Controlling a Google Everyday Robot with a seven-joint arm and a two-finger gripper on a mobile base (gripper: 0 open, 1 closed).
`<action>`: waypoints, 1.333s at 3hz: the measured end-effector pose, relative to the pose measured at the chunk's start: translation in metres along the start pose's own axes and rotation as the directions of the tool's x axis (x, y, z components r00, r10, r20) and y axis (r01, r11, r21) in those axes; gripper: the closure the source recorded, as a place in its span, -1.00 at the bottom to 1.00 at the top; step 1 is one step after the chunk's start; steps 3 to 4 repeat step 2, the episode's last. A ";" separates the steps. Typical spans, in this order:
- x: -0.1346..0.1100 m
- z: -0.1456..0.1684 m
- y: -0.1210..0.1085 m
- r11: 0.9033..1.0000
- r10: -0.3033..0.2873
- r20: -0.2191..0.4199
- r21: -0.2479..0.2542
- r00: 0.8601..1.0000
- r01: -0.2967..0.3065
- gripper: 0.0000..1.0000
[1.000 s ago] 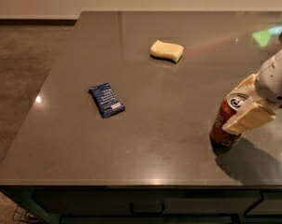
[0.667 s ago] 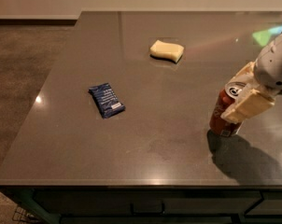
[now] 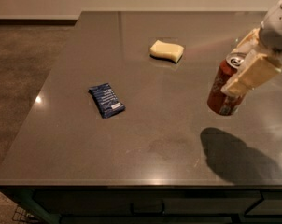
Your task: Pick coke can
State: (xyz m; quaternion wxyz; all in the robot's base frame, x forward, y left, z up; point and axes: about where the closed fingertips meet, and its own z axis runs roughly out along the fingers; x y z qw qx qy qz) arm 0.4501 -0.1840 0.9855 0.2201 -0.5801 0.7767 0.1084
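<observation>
The gripper (image 3: 235,68) is gripping the coke can (image 3: 219,91) in the air over the grey table (image 3: 131,148).
Nearest the camera, a dark shadow (image 3: 234,157) is lying on the tabletop in front of the can, apart from it. The can is hanging tilted, its silver top leaning right, with one pale finger (image 3: 253,73) pressing across its front and the other sitting behind its top. Well to the can's left, a blue snack packet (image 3: 106,100) is lying flat. Farther back and left of the can, a yellow sponge (image 3: 166,50) is resting.
</observation>
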 end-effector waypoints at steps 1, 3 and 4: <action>-0.021 -0.023 -0.008 1.000 -0.020 0.021 -0.006 1.000 0.020 1.00; -0.022 -0.024 -0.008 1.000 -0.022 0.022 -0.005 1.000 0.022 1.00; -0.022 -0.024 -0.008 1.000 -0.022 0.022 -0.005 1.000 0.022 1.00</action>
